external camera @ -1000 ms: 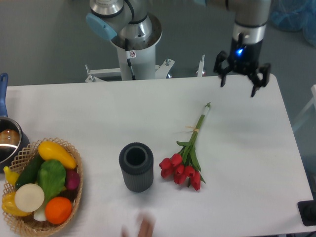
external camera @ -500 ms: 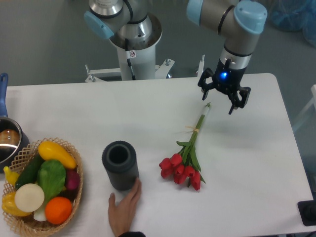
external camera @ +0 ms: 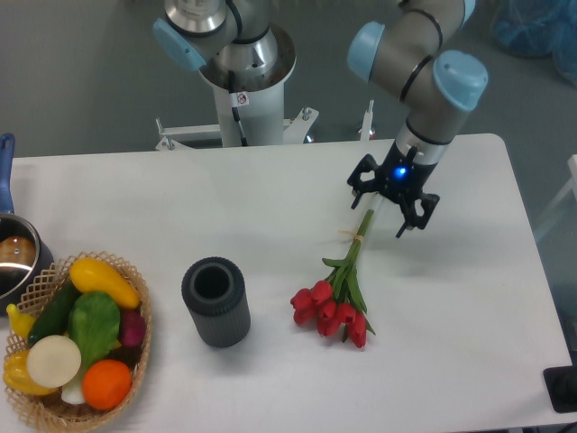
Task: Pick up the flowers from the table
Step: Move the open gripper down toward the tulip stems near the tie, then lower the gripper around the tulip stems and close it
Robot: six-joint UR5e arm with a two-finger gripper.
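Hovering over the upper stem end of the flowers (external camera: 337, 289), the gripper (external camera: 389, 206) has its fingers spread wide and holds nothing. Red blooms lie flat on the table (external camera: 469, 298), stems angled up toward the jaws. A dark ribbed cylinder (external camera: 215, 302) stands left of them, a wicker basket (external camera: 135, 361) of vegetables farther left.

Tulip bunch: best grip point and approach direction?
Grip the tulip bunch on its bare stems near the tan band, from above, jaws across the stems. It lies flat on the table; the gripper hovers open over that end.
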